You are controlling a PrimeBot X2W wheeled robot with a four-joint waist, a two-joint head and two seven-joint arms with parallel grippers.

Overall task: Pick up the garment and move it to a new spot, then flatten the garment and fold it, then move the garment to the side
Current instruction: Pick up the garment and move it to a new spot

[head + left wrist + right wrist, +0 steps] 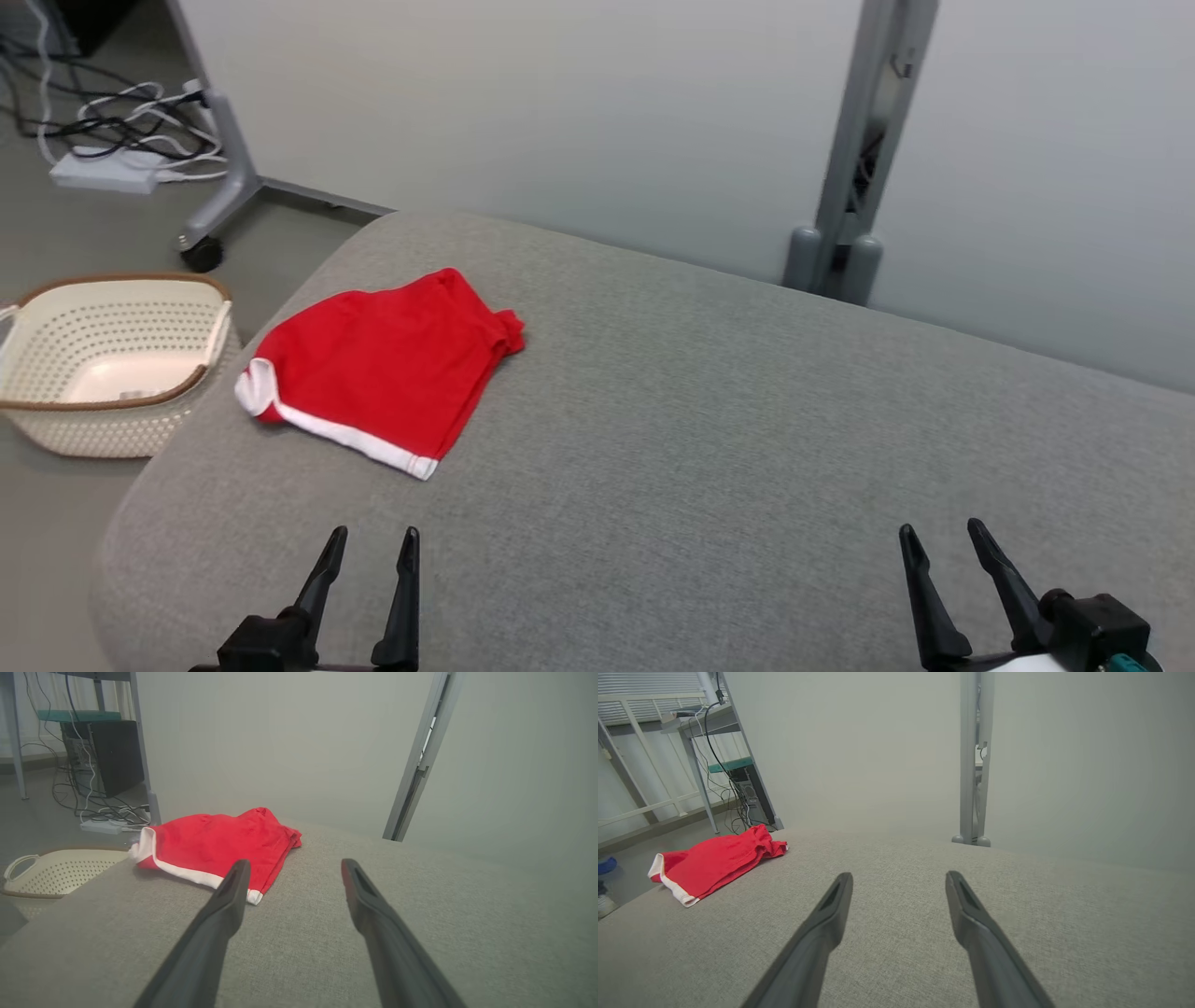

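The red garment [383,369], shorts with white trim, lies left of centre in the head view, near the left edge of the grey fabric-covered desk [709,448]. A pale basket [112,403] stands on the floor just beside that edge. The cloth looks doubled over on itself, though the layers are hard to make out from here.

The left claw [373,534] at the lower left and the right claw [941,528] at the lower right are both spread wide, empty and well apart from the garment.

The pick-up seems the likeliest step in hand. It calls for the left claw to reach forward to the near white hem, pinch it and lift it toward open desk in the middle.
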